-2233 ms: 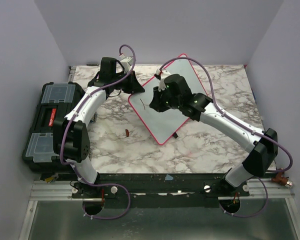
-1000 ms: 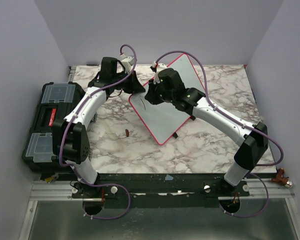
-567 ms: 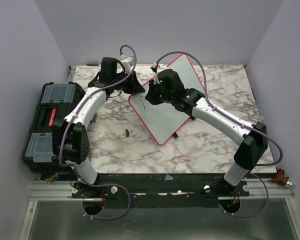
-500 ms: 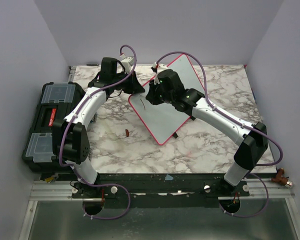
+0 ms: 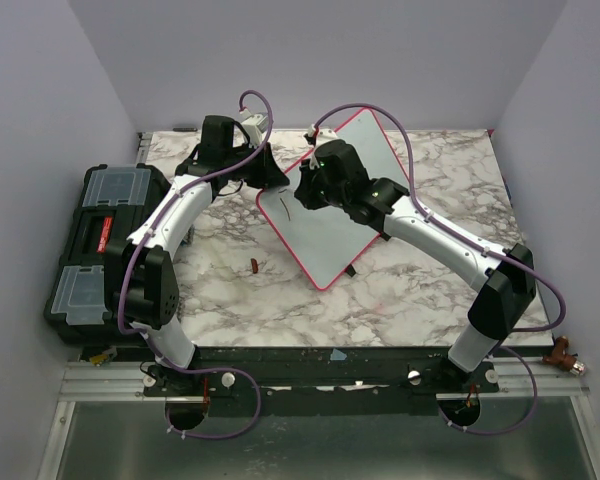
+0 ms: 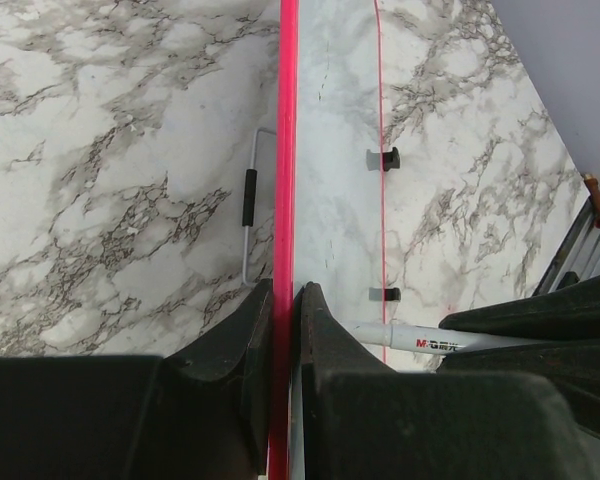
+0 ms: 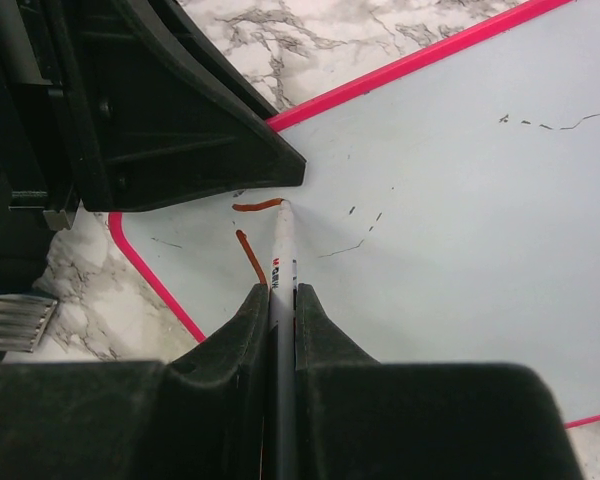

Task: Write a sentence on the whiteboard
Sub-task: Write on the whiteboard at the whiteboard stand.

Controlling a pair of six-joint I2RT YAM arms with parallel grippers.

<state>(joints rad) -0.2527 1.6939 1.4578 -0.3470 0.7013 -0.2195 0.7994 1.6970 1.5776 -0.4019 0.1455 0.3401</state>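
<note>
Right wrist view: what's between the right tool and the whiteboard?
Only a white marker, held by the right tool, tip on the whiteboard, seen in right wrist view.

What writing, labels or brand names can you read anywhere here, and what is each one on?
"M&G", as far as it can be made out: red print on the white marker, the rest hidden.
Red label on the toolbox: too small to read.
The whiteboard: two reddish strokes and some small dark marks, no readable letter.

we've got plain lilac walls (image 5: 310, 60) boxing in three sides, white marble-look table (image 5: 410, 300) with grey veins, black toolbox (image 5: 90, 245) with clear lid trays at its left edge, metal rail (image 5: 320, 385) along the near side, soft even light
</note>
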